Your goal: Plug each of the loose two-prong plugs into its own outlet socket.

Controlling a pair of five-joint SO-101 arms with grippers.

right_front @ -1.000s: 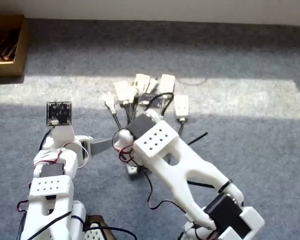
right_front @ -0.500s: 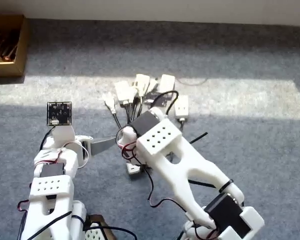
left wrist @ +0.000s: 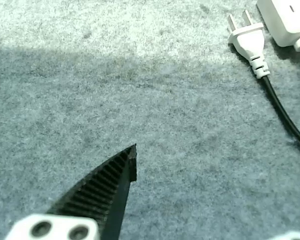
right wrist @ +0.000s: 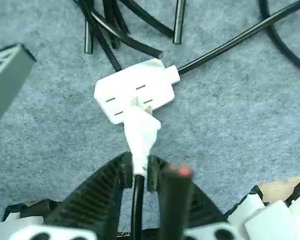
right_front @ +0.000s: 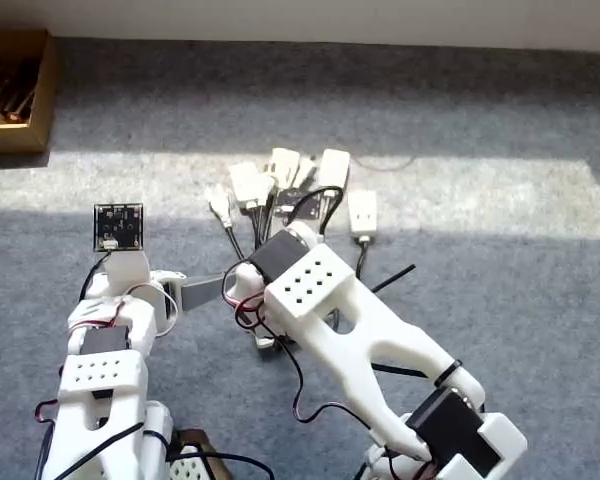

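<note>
Right gripper [right wrist: 138,172]: clenched on white two-prong plug [right wrist: 140,131].
Plug: nose against the socket block [right wrist: 122,95], near centre of the carpet [right wrist: 240,125].
Risk: prongs missing slots, unanchored block sliding away.

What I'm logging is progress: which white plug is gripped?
The white two-prong plug in the right gripper, prongs at the white socket block; a second plug lies loose on grey carpet.

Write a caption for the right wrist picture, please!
Right gripper holds a white plug with its prongs at a white socket on grey carpet.
</note>
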